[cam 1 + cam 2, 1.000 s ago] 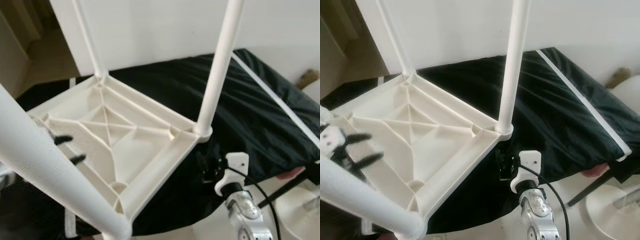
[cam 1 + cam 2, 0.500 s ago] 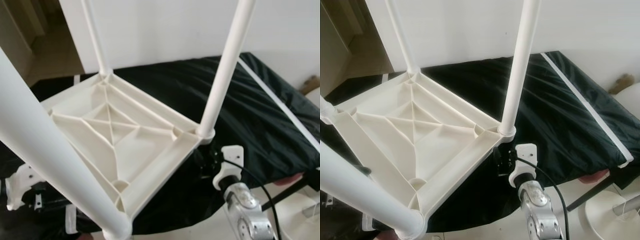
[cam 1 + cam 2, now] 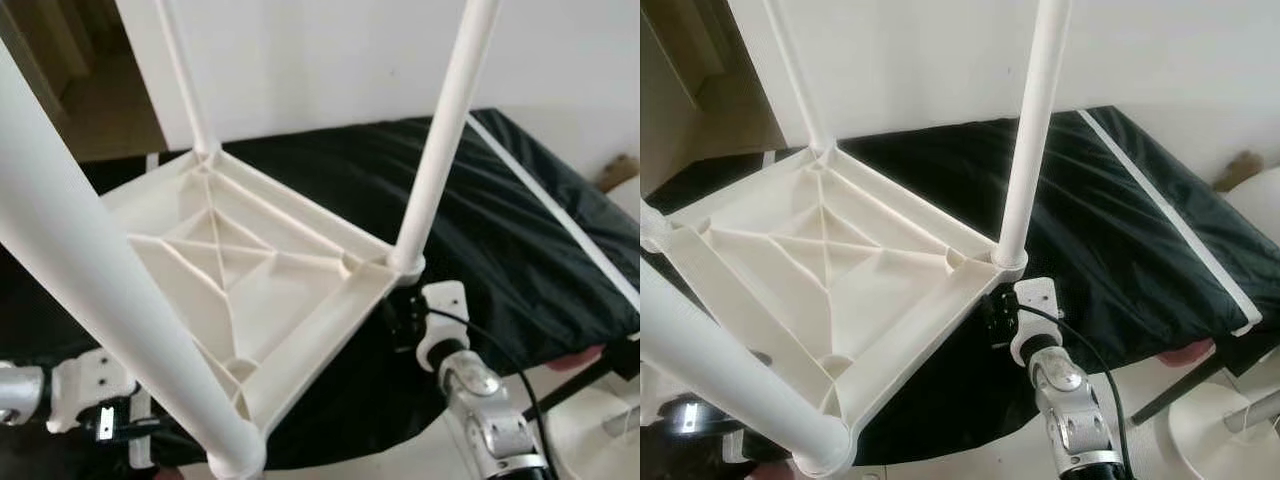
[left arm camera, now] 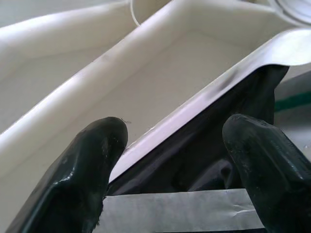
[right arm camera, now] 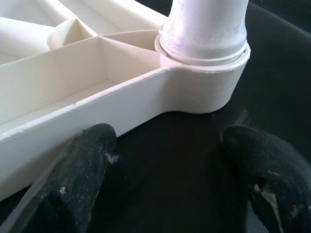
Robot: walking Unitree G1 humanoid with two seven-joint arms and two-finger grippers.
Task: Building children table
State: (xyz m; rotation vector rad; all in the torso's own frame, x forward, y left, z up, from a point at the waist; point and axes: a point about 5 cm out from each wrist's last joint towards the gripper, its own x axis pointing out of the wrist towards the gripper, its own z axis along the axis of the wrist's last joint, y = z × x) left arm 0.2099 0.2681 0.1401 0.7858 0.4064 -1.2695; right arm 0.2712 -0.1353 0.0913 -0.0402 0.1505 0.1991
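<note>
From the head, the upturned table [image 3: 250,290] is lying on the black cover [image 3: 500,230], legs up; in its wrist view, the right gripper [image 5: 170,165] is gaping empty just below the corner leg [image 5: 204,24]; the left gripper [image 4: 180,160] is gaping over the rim

black cover [image 3: 500,220], white wall [image 3: 330,60]
</note>
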